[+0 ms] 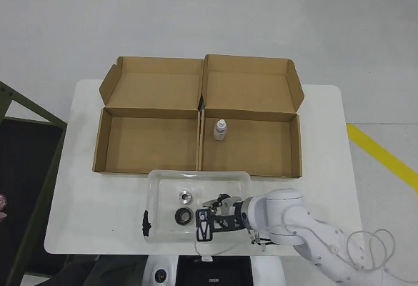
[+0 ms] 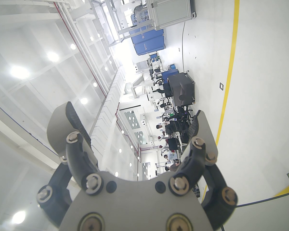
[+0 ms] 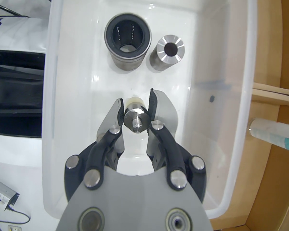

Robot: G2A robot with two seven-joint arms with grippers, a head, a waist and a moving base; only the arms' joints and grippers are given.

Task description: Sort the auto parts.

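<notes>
Clamping the threaded stud point(image 3: 134, 118) at lower centre, the right gripper point(image 3: 136, 102) should lift straight, clearing the tray point(image 3: 246, 49); the left gripper point(image 2: 134, 111) gapes empty.

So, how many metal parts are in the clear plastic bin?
3: a large black-lined sleeve, a smaller silver cylinder beside it, and a small threaded part held in the right gripper. None seems hidden.
</notes>
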